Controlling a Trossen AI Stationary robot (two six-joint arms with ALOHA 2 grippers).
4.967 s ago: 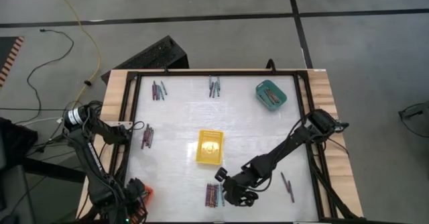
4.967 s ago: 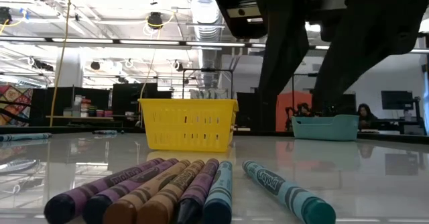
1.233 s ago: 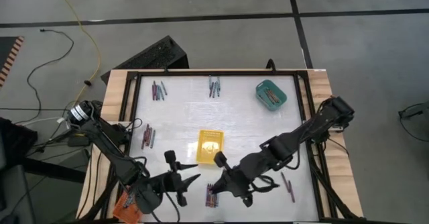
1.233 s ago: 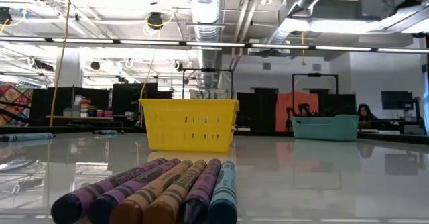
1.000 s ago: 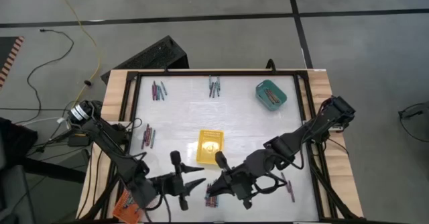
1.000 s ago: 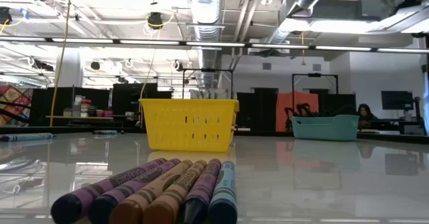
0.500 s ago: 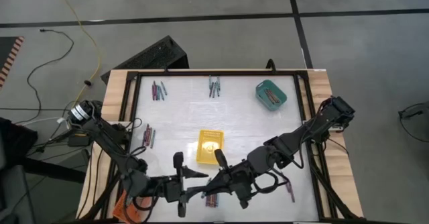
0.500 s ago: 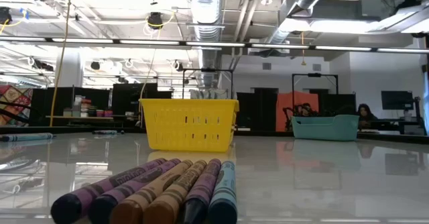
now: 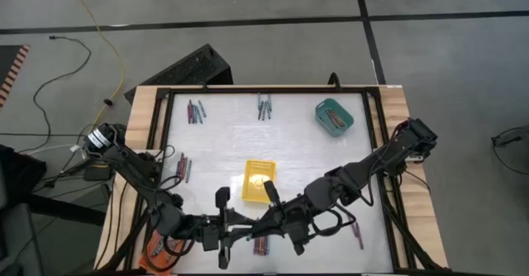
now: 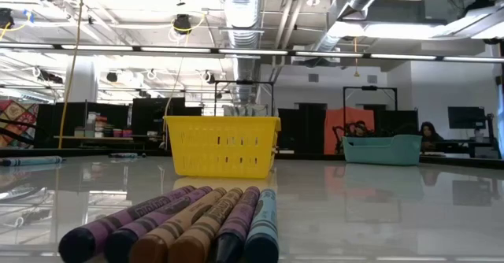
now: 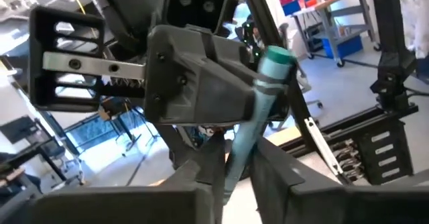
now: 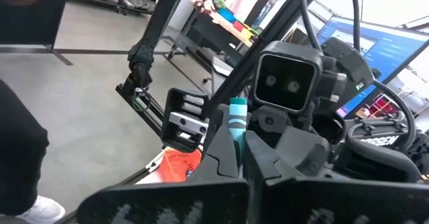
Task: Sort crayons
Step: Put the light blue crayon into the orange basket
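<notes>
While most small wax crayons (image 9: 263, 107) lie in loose groups on the white tabletop (image 9: 306, 156), one teal crayon (image 11: 258, 110) is gripped mid-air, near the front edge, by both the right gripper (image 9: 263, 223) & left gripper (image 9: 240, 224), jaws clenched on it. Sorting is judged barely begun: teal plastic tray (image 9: 334, 116) holds a few, yellow plastic basket (image 9: 259, 179) looks empty.

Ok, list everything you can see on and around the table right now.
yellow tray: one, yellow, table centre
teal tray: one, teal, far right corner, crayons inside
orange tray: one, orange, near left edge
loose crayons: four groups plus a pair, purple, reddish, bluish, spread over the table
teal crayon: one, teal, held up between both grippers
right gripper: shut on the teal crayon
left gripper: at the same crayon
</notes>
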